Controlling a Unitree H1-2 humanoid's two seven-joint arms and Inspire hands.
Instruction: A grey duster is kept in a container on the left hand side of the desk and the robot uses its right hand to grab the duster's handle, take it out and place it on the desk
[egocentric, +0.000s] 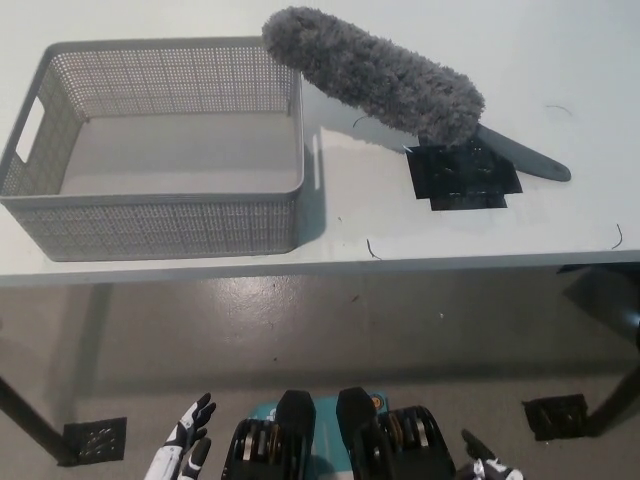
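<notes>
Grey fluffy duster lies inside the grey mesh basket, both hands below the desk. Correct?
Not inside. The head view shows the grey fluffy duster outside the grey mesh basket, head at its back right corner, handle on the white desk. The left hand and right hand are low.

Duster (375, 75) lies right of the container (160, 225) on the desk (480, 235), touching its corner.

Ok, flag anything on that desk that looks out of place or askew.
The grey duster lies slanted. Its fluffy head overlaps the far right corner of the basket, seemingly propped on the rim, while its handle rests on the desk at the edge of a black patch. It is neither inside the basket nor flat.
</notes>
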